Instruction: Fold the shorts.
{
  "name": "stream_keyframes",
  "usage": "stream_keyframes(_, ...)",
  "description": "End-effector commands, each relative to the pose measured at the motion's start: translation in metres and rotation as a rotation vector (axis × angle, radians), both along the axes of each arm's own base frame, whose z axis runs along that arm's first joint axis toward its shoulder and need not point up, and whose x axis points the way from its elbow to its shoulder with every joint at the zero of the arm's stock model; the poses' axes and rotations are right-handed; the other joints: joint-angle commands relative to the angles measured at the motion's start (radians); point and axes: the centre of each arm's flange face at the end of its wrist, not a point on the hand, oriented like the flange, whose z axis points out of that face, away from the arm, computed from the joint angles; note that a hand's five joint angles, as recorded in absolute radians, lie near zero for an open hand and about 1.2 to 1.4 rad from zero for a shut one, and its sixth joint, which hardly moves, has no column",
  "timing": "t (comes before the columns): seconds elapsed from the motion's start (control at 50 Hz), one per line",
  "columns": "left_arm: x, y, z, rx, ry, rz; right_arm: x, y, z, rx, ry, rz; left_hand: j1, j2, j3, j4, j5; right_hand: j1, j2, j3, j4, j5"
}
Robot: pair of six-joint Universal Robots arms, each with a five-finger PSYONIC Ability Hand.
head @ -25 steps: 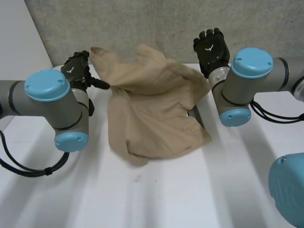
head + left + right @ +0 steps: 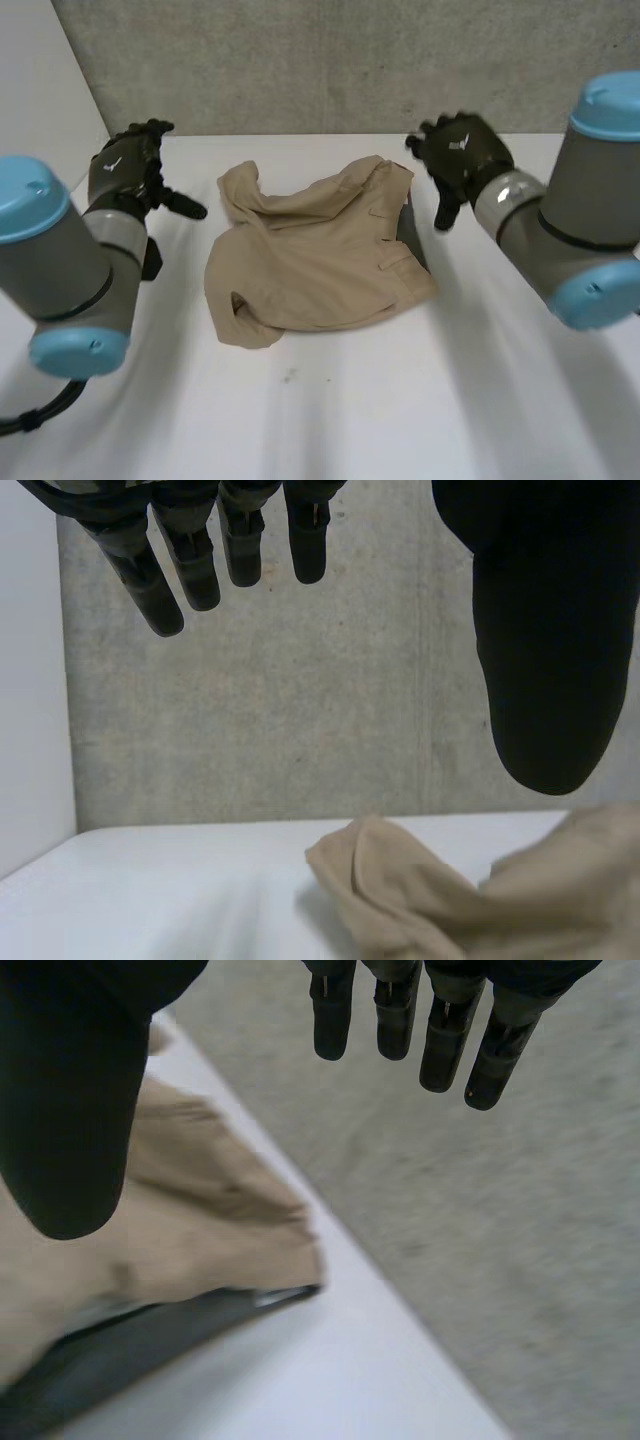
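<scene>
Tan shorts (image 2: 315, 255) lie crumpled and partly folded on the white table (image 2: 330, 410), with a dark lining showing at their right edge. My left hand (image 2: 128, 165) hovers to the left of the shorts, open, holding nothing. Its straight fingers (image 2: 170, 560) and thumb hang above a bunched corner of the shorts (image 2: 400, 890). To the right of the shorts my right hand (image 2: 460, 150) is open and apart from the cloth. Past its fingers (image 2: 440, 1030) and thumb lies the shorts' edge (image 2: 200, 1220) with the dark lining beneath.
A grey concrete wall (image 2: 330, 60) rises right behind the table's far edge. A pale wall (image 2: 40, 90) stands at the far left. White table surface stretches in front of the shorts.
Both hands have let go of the shorts and drawn outward. The cloth, held up before, has dropped flat onto the table and lies lower and less spread.
</scene>
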Motion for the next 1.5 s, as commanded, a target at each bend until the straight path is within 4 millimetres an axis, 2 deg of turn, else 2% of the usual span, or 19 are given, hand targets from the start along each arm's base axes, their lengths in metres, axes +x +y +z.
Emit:
stream_keyframes(0.02,0.018,0.053,-0.006,0.077,-0.108,-0.011,-0.011,0.038,-0.040,0.187,0.065,0.055,-0.036,-0.026,-0.039,-0.029,-0.049,0.122,0.108,0.110,0.091,0.086)
stream_keyframes(0.12,0.021,0.077,-0.014,0.169,-0.139,-0.035,-0.013,0.044,-0.058,0.218,0.078,0.058,-0.036,-0.027,-0.040,-0.030,-0.049,0.237,0.223,0.225,0.206,0.201)
stream_keyframes(0.24,0.017,0.103,-0.025,0.311,-0.170,-0.087,-0.011,0.041,-0.085,0.202,0.079,0.077,-0.033,-0.023,-0.036,-0.027,-0.046,0.369,0.355,0.357,0.338,0.333)
stream_keyframes(0.44,0.016,0.114,-0.029,0.365,-0.130,-0.101,-0.005,0.031,-0.112,0.205,0.085,0.091,0.044,0.053,0.040,0.050,0.031,0.422,0.408,0.410,0.391,0.386)
stream_keyframes(0.58,0.008,0.124,-0.035,0.389,-0.130,-0.161,0.000,0.024,-0.120,0.177,0.071,0.105,0.056,0.065,0.052,0.062,0.042,0.510,0.496,0.498,0.479,0.474)
stream_keyframes(0.66,0.007,0.124,-0.037,0.395,-0.130,-0.165,0.003,0.017,-0.126,0.148,0.073,0.107,0.053,0.062,0.049,0.059,0.040,0.618,0.605,0.606,0.587,0.583)
stream_keyframes(0.7,0.007,0.124,-0.037,0.396,-0.130,-0.165,0.004,0.015,-0.126,0.136,0.073,0.107,0.053,0.062,0.049,0.059,0.040,0.870,0.856,0.858,0.839,0.834)
stream_keyframes(0.76,0.006,0.122,-0.045,0.421,-0.137,-0.164,0.005,0.012,-0.124,0.112,0.063,0.105,0.056,0.065,0.052,0.062,0.042,1.195,1.181,1.183,1.164,1.159)
stream_keyframes(0.94,-0.001,0.108,-0.061,0.434,-0.143,-0.151,0.004,0.012,-0.118,0.091,0.048,0.097,0.053,0.062,0.049,0.059,0.039,1.196,1.182,1.184,1.165,1.160)
stream_keyframes(1.08,-0.006,0.092,-0.069,0.406,-0.134,-0.120,-0.001,0.020,-0.104,0.077,0.034,0.088,0.070,0.079,0.066,0.076,0.057,1.196,1.182,1.184,1.165,1.160)
stream_keyframes(1.1,-0.006,0.085,-0.072,0.397,-0.136,-0.089,-0.001,0.020,-0.104,0.077,0.034,0.088,0.091,0.100,0.087,0.097,0.077,1.196,1.182,1.184,1.165,1.160)
stream_keyframes(1.14,-0.006,0.081,-0.076,0.397,-0.141,-0.066,-0.003,0.024,-0.093,0.055,0.025,0.084,0.126,0.135,0.122,0.132,0.113,1.196,1.182,1.184,1.165,1.160)
stream_keyframes(1.3,-0.008,0.064,-0.091,0.410,-0.158,-0.009,-0.008,0.030,-0.079,0.057,-0.023,0.046,0.205,0.214,0.201,0.211,0.192,1.196,1.182,1.184,1.165,1.160)
stream_keyframes(1.4,-0.011,0.056,-0.092,0.392,-0.151,0.006,-0.012,0.031,-0.070,0.052,-0.050,0.015,0.273,0.282,0.269,0.279,0.260,1.196,1.182,1.184,1.165,1.160)
stream_keyframes(1.5,-0.010,0.048,-0.088,0.360,-0.135,0.032,-0.014,0.033,-0.071,0.059,-0.050,-0.006,0.401,0.411,0.398,0.408,0.388,1.196,1.182,1.184,1.165,1.160)
